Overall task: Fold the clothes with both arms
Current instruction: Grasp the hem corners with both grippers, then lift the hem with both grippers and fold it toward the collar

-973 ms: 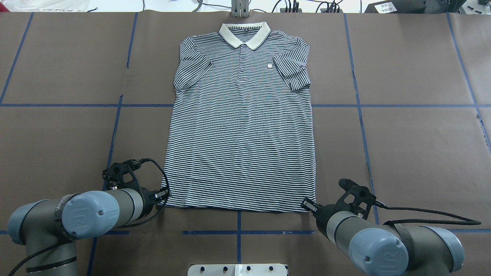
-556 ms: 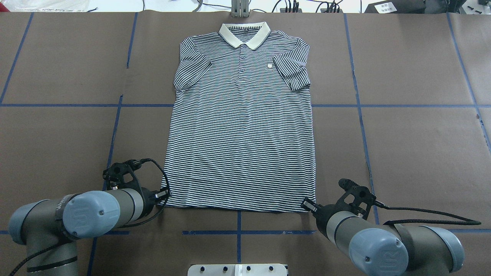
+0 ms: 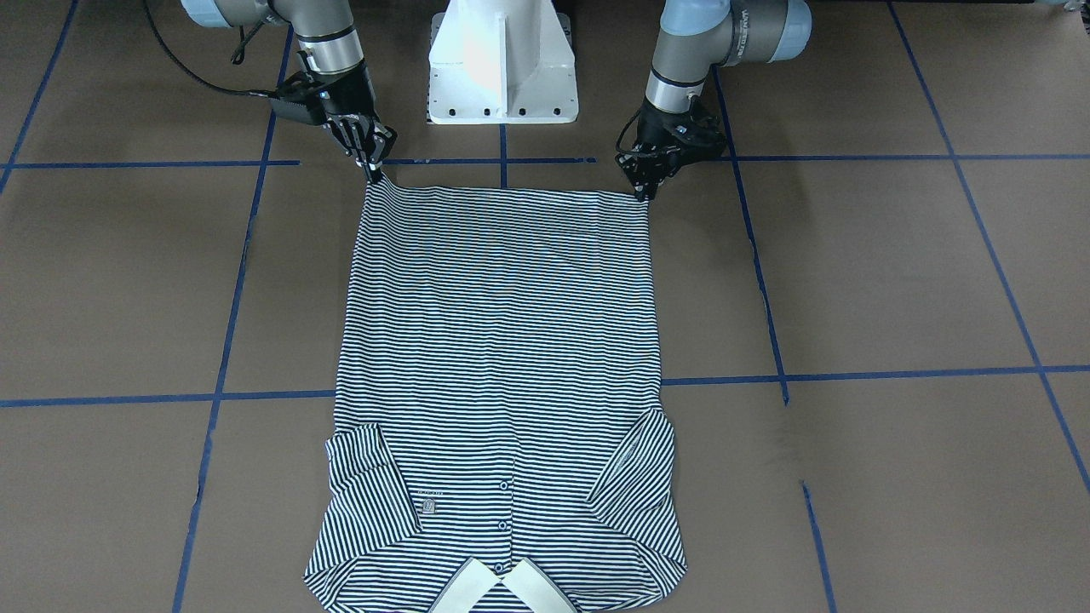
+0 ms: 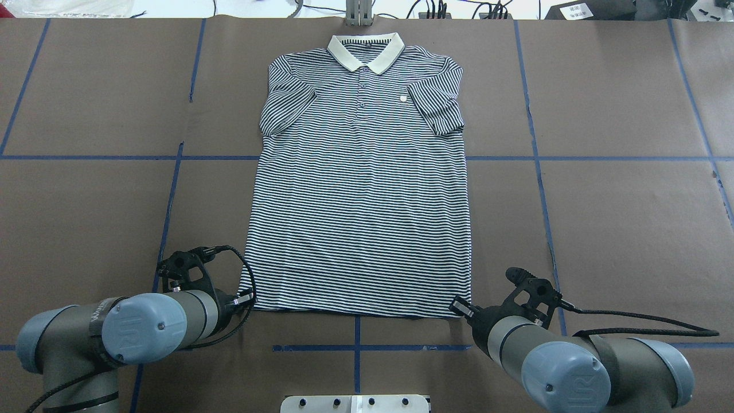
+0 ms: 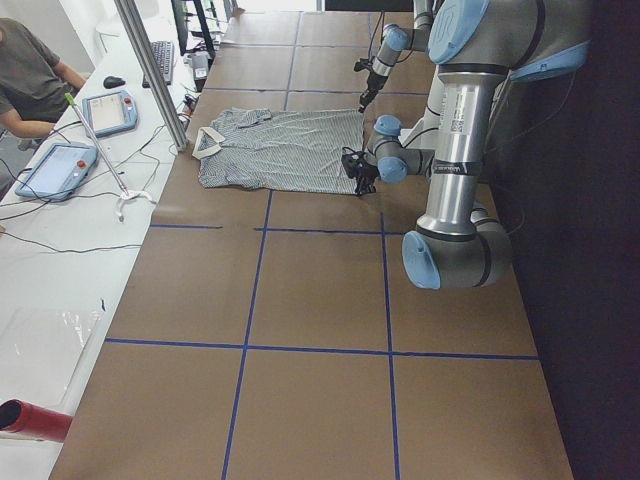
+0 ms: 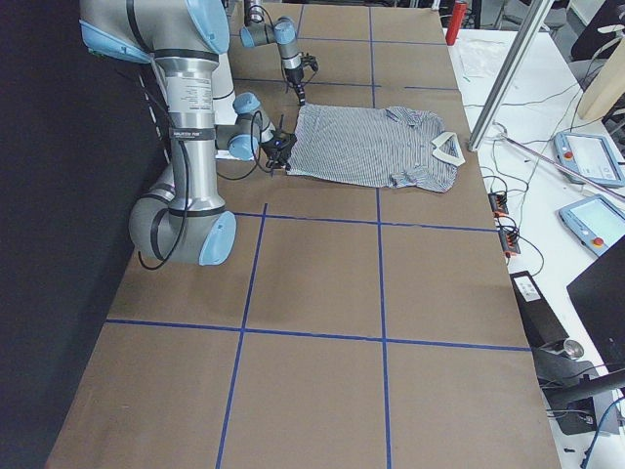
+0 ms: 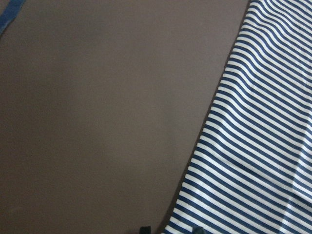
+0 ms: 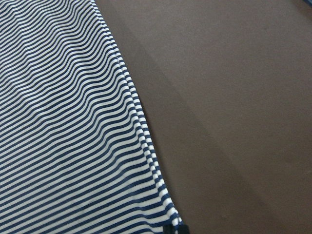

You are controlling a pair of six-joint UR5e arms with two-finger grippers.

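The navy-and-white striped polo shirt lies flat and face up, with its cream collar at the far edge and its hem toward me. My left gripper is low at the hem's left corner. In the left wrist view its two tips stand slightly apart, astride the shirt's edge. My right gripper is at the hem's right corner, and its tips meet on the corner in the right wrist view. In the front view the left gripper and right gripper both touch the hem.
The brown table cover carries blue tape lines. The white pedestal base stands between the arms. The right arm's black cable loops above the table. Tablets and cables lie beyond the table's far edge.
My left arm and gripper have shifted a little toward me and down, still at the hem corner. The right arm and the shirt have not moved.
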